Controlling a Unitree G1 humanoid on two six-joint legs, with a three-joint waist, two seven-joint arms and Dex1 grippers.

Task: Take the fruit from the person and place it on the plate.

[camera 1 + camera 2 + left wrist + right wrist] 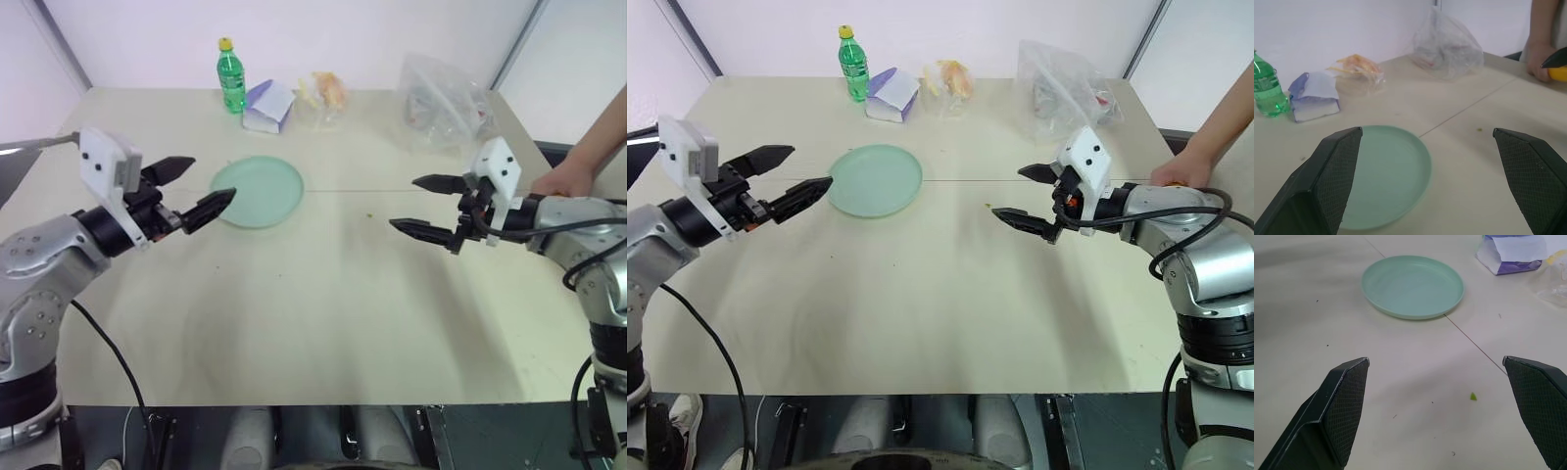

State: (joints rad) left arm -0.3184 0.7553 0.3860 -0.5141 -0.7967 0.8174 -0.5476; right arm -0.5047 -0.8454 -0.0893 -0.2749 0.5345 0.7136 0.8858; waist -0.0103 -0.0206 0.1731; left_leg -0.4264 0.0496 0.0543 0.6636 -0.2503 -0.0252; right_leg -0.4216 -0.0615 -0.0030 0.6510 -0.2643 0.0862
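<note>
Both grippers, left gripper and right gripper, are hovering wide open and empty over the table, the plate sitting bare between them while the person's hand is resting at the far right edge, covering the fruit.

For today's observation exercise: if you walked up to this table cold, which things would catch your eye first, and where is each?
The mint-green plate sits bare near the middle of the table, with the left gripper open beside it. Across from it the right gripper hangs open too, and behind it at the table's right edge the person's hand rests closed over something yellow. A green bottle stands at the far edge.
</note>
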